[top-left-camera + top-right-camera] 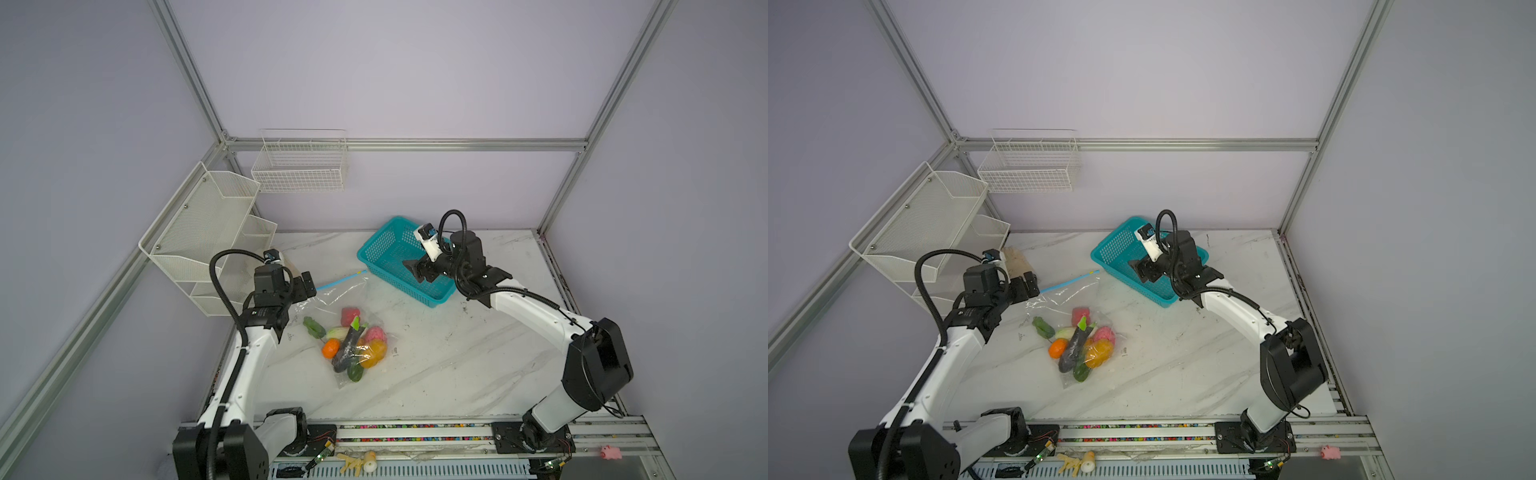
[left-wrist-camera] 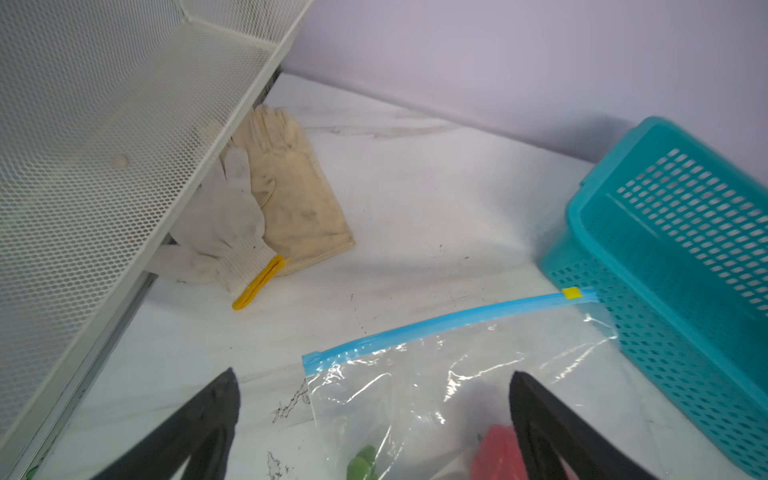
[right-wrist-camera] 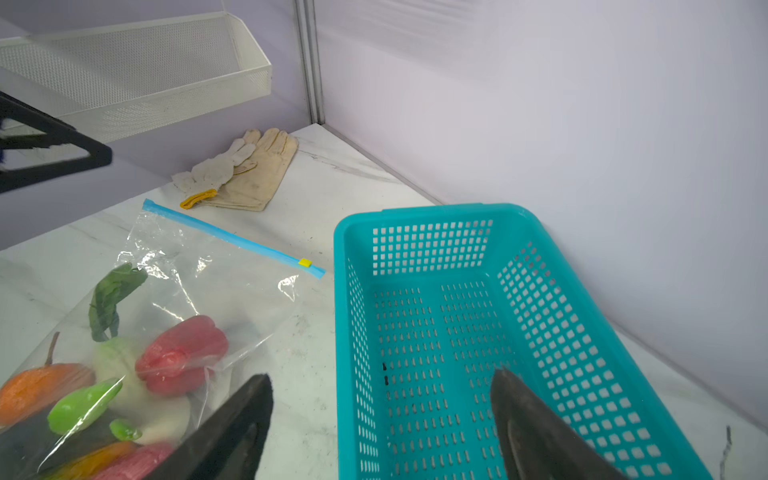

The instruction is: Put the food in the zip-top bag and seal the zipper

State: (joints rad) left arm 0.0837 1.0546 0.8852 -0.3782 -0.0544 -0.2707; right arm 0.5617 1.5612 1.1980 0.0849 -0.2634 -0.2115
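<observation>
The left gripper (image 2: 374, 376) and right gripper (image 3: 382, 376) both gape empty; any unclosed zipper (image 2: 449, 320) stretch could spill food (image 3: 183, 353) from the zip-top bag (image 3: 232, 282).

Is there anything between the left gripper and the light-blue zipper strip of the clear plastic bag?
Nothing visible. The open left gripper hangs beside one end of the light-blue zipper strip, which lies bare on the marble table.

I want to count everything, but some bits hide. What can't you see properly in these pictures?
- Zipper: left wrist view, too thin to tell if it is pressed shut all along.
- Food: both top views, lower pieces hidden under the eggplant and the zip-top bag's glare.
- Gloves: left wrist view, partly under the mesh shelf.
- Pale rail toys: both top views, too small to name.
</observation>
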